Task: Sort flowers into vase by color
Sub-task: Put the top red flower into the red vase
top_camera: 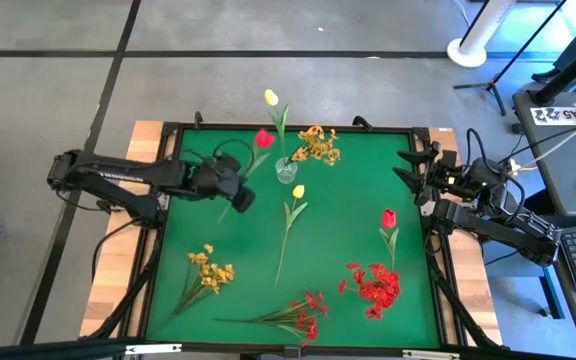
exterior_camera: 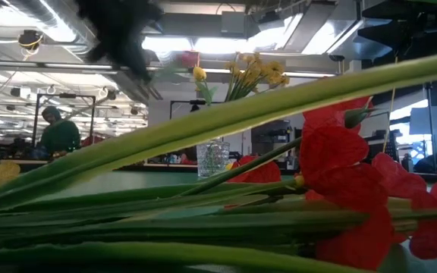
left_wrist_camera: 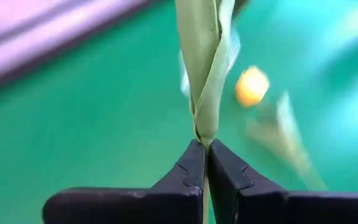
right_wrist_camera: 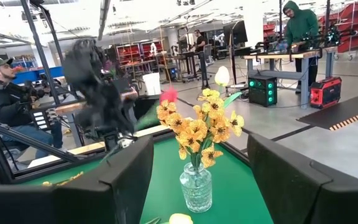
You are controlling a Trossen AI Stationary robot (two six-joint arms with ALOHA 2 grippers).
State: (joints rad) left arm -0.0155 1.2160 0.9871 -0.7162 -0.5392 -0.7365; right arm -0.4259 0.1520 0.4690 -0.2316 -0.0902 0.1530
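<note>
My left gripper (top_camera: 240,196) is shut on a red tulip (top_camera: 264,138) left of the glass vase (top_camera: 286,171), well above the green mat. The vase holds a yellow tulip (top_camera: 271,97) and a yellow spray (top_camera: 316,146). The low view shows the red bloom (exterior_camera: 189,58) at the height of the vase's flowers. My right gripper (top_camera: 409,172) waits open at the mat's right edge, facing the vase (right_wrist_camera: 196,185). Lying flat on the mat are a yellow tulip (top_camera: 297,192), a red tulip (top_camera: 388,218), two red sprays (top_camera: 373,285) (top_camera: 303,314) and a yellow spray (top_camera: 211,268). My left gripper pinches the red tulip's green stem, with a leaf folded round it (left_wrist_camera: 204,127), between its two fingertips (left_wrist_camera: 194,163). The fingers slant down from the table's left side and lie across the stem. The stem slants past the fingers, bloom end toward the vase, short end (top_camera: 225,215) behind.
A black frame (top_camera: 168,128) rims the green mat (top_camera: 343,230), with wooden table edges on both sides. A yellow tulip lies between the vase and the flowers near the front. People and workbenches show in the room beyond the table.
</note>
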